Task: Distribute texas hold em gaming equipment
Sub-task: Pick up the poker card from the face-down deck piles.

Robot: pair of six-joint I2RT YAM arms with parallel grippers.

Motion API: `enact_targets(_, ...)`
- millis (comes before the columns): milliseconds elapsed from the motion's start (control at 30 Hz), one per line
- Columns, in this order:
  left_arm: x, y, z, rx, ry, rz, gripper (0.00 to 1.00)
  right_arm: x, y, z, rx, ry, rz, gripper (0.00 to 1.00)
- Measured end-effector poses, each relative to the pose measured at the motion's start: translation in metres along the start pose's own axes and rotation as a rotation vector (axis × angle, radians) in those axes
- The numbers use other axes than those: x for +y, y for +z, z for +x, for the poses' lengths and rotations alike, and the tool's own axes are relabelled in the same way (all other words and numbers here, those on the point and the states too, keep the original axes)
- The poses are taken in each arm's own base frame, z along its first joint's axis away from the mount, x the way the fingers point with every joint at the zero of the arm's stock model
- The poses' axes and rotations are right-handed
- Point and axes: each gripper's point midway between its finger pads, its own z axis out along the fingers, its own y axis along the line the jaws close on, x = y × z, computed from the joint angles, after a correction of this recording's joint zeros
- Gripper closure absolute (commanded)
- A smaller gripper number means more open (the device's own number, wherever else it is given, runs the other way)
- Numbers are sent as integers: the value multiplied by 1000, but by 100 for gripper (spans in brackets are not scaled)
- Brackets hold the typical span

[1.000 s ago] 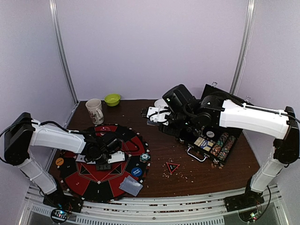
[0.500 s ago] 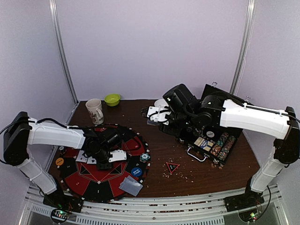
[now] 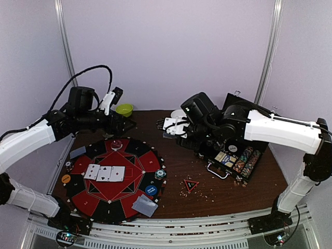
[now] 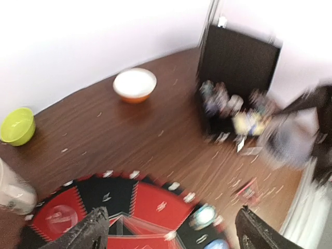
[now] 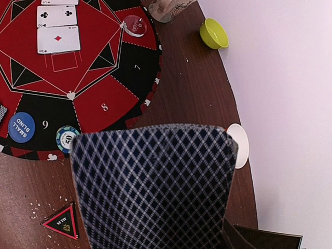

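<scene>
In the overhead view, the left gripper [image 3: 115, 96] is hanging high at upper left, above the round mat [image 3: 129, 150], where three face-up cards [image 3: 105, 173] are lying side by side at its centre. The right gripper [image 3: 167, 126] is hovering mid-frame beside the chip case [image 3: 236, 155]. In the blurred left wrist view, the fingers [image 4: 91, 233] are standing spread wide with nothing between them. In the right wrist view, the right claw is pinching a diamond-backed deck of cards upright at lower centre, with the blue button [image 5: 21, 126], striped chip [image 5: 67, 137] and triangle marker [image 5: 61, 222] lying at lower left.
</scene>
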Motion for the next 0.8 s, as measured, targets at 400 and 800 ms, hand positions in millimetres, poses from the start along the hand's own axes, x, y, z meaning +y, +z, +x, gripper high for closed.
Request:
enact_targets(400,-41,33,-22,-85,-421,359,6,8,-8,-11,-27,-16,-8,56)
enact_targets(800,-78,57,-7,-4,-434,540,11,9,0,-18,-28,-20,-11,56)
